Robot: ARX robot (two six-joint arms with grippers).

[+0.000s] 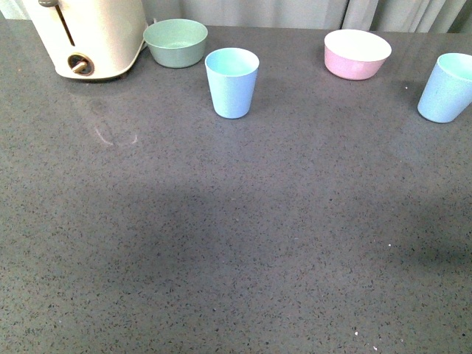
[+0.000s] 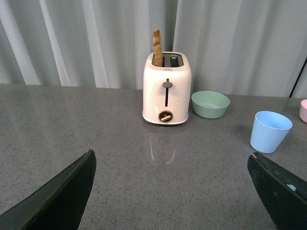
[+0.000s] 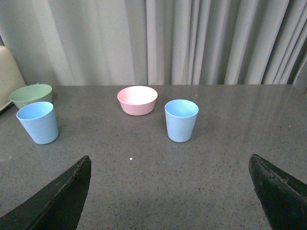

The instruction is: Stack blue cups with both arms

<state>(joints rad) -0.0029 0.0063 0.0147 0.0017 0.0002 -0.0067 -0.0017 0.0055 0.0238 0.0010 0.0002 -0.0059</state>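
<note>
Two pale blue cups stand upright and apart on the grey counter. One blue cup (image 1: 231,82) is at the back middle, also in the left wrist view (image 2: 270,131) and the right wrist view (image 3: 39,122). The other blue cup (image 1: 448,88) is at the far right edge, also in the right wrist view (image 3: 181,120). Neither arm shows in the front view. My left gripper (image 2: 170,184) is open and empty, well short of the first cup. My right gripper (image 3: 170,184) is open and empty, facing the second cup from a distance.
A cream toaster (image 1: 88,35) with a slice in it (image 2: 157,48) stands at the back left. A low green bowl (image 1: 175,42) is beside it. A pink bowl (image 1: 357,53) sits between the cups at the back. Grey curtains hang behind the counter.
</note>
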